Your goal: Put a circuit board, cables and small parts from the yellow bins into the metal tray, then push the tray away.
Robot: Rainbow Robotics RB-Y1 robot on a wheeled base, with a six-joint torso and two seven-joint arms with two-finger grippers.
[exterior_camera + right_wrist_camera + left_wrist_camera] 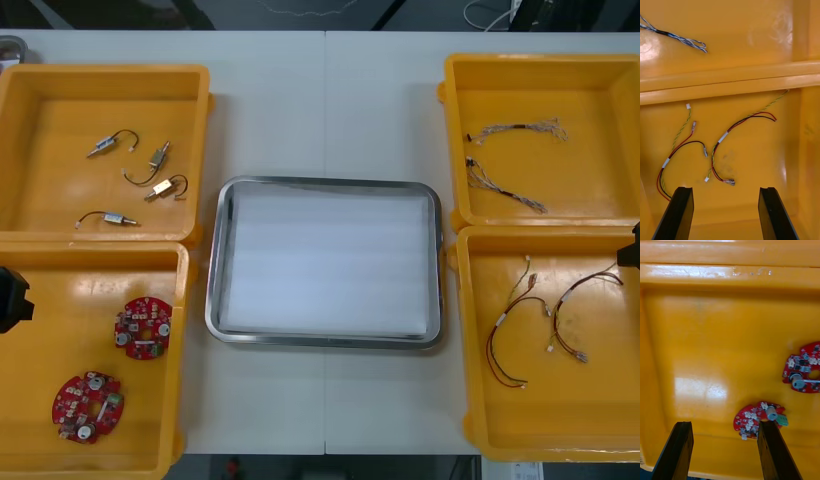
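1. One rectangular metal tray [325, 183], shiny rim, white inside: at the middle of the light table [330, 90], between the four bins.
2. One far left yellow bin [100, 75]: holds four small metal parts [165, 187], each with a short black lead, lying apart from one another on the bin floor.
3. One near left yellow bin [60, 290]: holds two round red circuit boards [142, 327], one close to the wall on the tray side, the other nearer the robot, not touching.
4. One far right yellow bin [600, 90]: holds two twisted blue and white cables [515, 130], lying loose, one beside the other.
5. One near right yellow bin [600, 420]: holds two red and yellow cables [517, 335] with black strands, looped, near each other.
6. The left gripper [724, 424]: at the table's outer left edge, over the near left yellow bin. Its black fingers are spread wide above bare bin floor. One fingertip overlaps the edge of a circuit board in the wrist view, but it does not touch the board.
7. The right gripper [725, 189]: at the table's outer right edge, over the near right yellow bin. Its fingers are spread wide, and both red and yellow cables lie on the floor beyond the fingertips.
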